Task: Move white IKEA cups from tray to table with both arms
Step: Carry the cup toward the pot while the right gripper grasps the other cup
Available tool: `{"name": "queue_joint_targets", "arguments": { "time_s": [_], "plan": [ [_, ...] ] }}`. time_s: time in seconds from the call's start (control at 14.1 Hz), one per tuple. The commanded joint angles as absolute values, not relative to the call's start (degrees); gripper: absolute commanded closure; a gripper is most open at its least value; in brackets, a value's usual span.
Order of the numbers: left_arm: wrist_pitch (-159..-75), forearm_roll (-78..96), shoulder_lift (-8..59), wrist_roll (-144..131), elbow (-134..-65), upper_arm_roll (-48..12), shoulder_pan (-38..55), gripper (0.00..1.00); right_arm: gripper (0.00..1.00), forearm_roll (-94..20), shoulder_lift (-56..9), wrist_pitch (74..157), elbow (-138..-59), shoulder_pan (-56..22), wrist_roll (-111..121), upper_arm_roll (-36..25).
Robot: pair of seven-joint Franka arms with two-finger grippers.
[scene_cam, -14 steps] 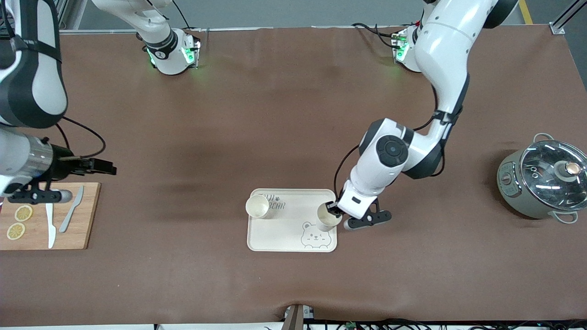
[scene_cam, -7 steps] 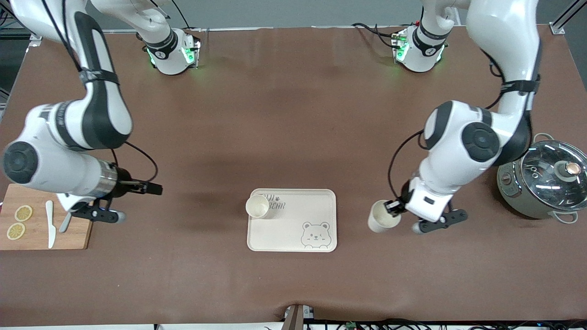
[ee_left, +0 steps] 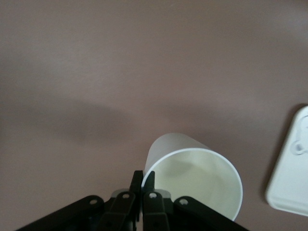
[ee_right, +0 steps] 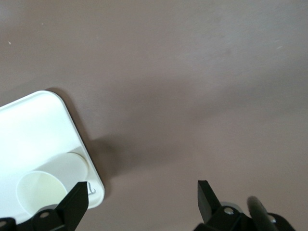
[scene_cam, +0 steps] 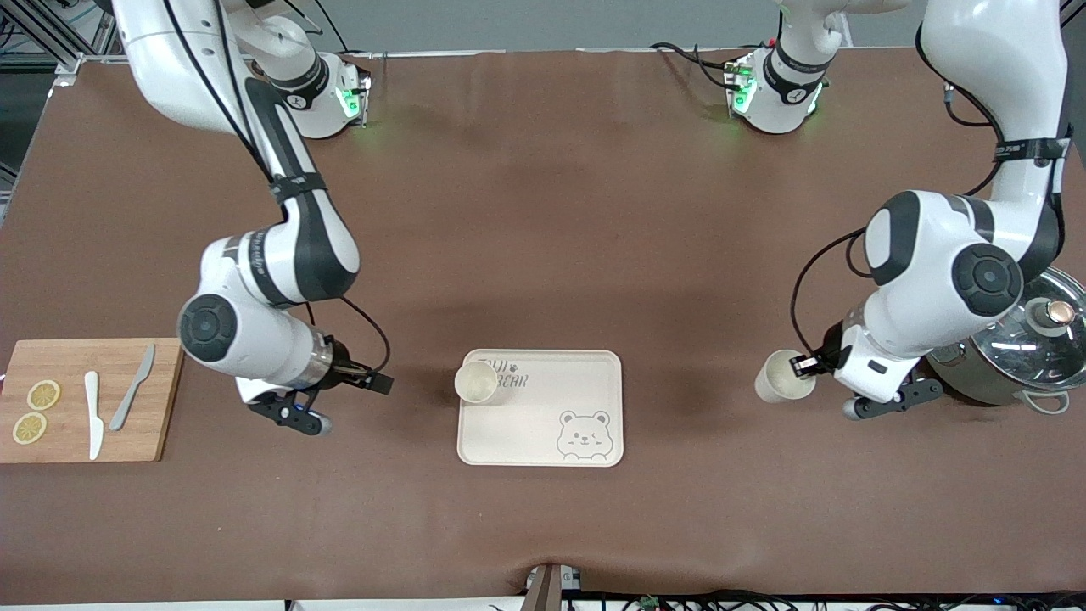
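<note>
One white cup [scene_cam: 476,382] stands upright on the cream bear-printed tray [scene_cam: 526,428], in the corner toward the right arm's end. My left gripper [scene_cam: 801,367] is shut on the rim of the other white cup [scene_cam: 782,378], over the brown table between the tray and the pot. In the left wrist view the fingers [ee_left: 143,179] pinch that cup's [ee_left: 197,175] wall, one inside and one outside. My right gripper [scene_cam: 380,383] is open, over the table beside the tray. The right wrist view shows its open gripper [ee_right: 143,190] near the tray cup [ee_right: 41,192].
A wooden cutting board [scene_cam: 161,399] with lemon slices, a white knife and a grey knife lies at the right arm's end. A grey pot with a glass lid [scene_cam: 1018,339] stands at the left arm's end, close to the left arm's wrist.
My left gripper has carried its cup off the tray toward the pot. My right arm has swung from over the cutting board toward the tray.
</note>
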State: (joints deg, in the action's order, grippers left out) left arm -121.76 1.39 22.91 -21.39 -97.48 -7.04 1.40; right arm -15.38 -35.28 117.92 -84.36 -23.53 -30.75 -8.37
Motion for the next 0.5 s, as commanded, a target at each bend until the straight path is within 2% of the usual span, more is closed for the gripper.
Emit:
{"name": "queue_joint_targets", "arguments": {
  "time_s": [0.0, 0.28, 0.43],
  "plan": [
    [-123.1, 1.3, 20.0, -17.3, -103.4, -7.3, -1.7, 1.0, 0.0, -16.6, -38.1, 119.7, -81.0, -26.6, -34.8, -8.9],
    [-131.2, -0.4, 20.5, -15.2, -109.9, -7.3, -4.1, 1.0, 0.02, -16.5, -40.0, 122.7, -80.9, -30.2, -40.9, -8.9],
    [-135.8, -0.4, 21.5, -15.2, -112.7, -7.3, -4.4, 1.0, 0.15, -16.5, -40.6, 123.7, -80.9, -31.1, -41.0, -8.9]
  ]
}}
